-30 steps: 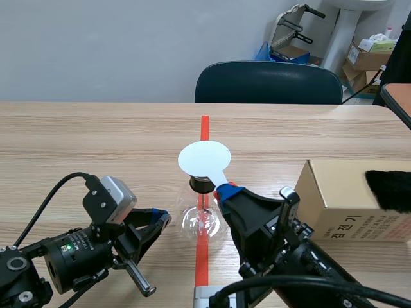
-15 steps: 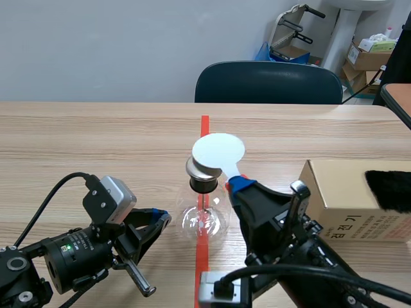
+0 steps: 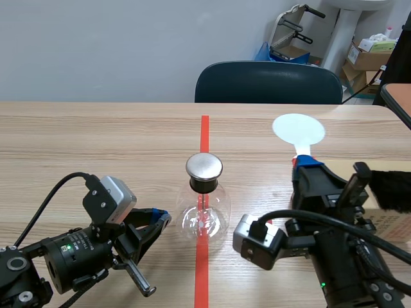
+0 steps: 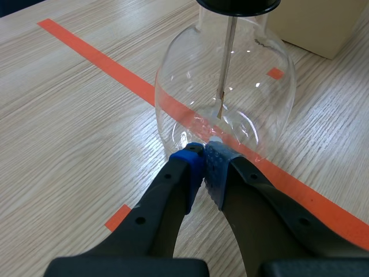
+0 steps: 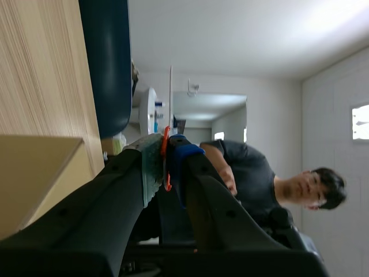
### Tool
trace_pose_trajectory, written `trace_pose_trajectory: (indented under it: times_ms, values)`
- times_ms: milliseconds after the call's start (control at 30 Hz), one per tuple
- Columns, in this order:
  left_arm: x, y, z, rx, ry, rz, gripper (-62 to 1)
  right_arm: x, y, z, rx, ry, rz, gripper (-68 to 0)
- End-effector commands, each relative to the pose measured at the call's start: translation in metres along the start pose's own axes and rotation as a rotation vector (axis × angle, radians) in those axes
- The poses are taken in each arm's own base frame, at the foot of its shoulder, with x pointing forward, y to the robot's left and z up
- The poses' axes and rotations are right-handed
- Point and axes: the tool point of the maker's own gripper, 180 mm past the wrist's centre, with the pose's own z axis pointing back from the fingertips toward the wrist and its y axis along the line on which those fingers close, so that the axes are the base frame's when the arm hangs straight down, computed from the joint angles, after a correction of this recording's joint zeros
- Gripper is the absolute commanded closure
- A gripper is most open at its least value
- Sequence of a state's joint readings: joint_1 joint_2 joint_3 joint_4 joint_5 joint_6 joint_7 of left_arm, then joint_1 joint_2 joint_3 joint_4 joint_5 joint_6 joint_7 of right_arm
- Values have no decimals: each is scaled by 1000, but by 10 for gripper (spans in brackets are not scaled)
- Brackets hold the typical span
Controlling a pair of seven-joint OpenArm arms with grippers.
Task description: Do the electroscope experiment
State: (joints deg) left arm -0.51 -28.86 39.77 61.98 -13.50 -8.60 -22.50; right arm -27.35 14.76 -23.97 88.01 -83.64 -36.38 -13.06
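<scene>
flask (image 3: pixel 204 217) sits mid-desk on the red tape line, upright, with the metal cap (image 3: pixel 204 166) on top and bare. nothing is touching the cap.

left claw (image 4: pixel 203 163): closed on nothing, pads together. tips are low on the desk (image 3: pixel 96 141), right at the foot of the glass. touching or just short of it, i can't say. it holds nothing, and i read it as a steadying stop for the flask.

right claw (image 3: pixel 302 164): clamped on the red handle of the white disc (image 3: pixel 298 130). the disc is held level in front of the claw, raised off the desk and well apart from the cap, on the box (image 3: pixel 388 226) side. the right wrist view shows the disc edge-on between the pads, grip looks firm.

black fur (image 3: pixel 393 190) lies on the box, near the right claw.

rod (image 4: pixel 227 57) hangs straight down inside the glass. leaves at its end are too small for me to tell if they're spread.

step in hand, my judgement: the disc is away from the cap and close to the fur, so this is the charging part, or the gap between passes.

next move needs:
- rub the disc face on the fur without loosening the grip.
- carry it back over the cap, face down and level.
- come in slow; a knock on the cap could tip the flask.
- left claw stays put.
- watch the leaves for any spread.
</scene>
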Motion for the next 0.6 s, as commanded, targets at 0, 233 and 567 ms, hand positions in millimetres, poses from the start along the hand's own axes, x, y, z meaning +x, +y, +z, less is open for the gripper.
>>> trace_pose_trajectory:
  times_ms: [0,233,567]
  values:
    - [10,0,-3,3,-34,6,-41,-9,-5,-2,-23,37,6,-20]
    - [10,0,-3,3,-34,6,-41,-32,-5,0,-23,166,4,-20]
    - [10,0,-3,3,-33,6,-41,-32,-5,0,-22,166,4,-20]
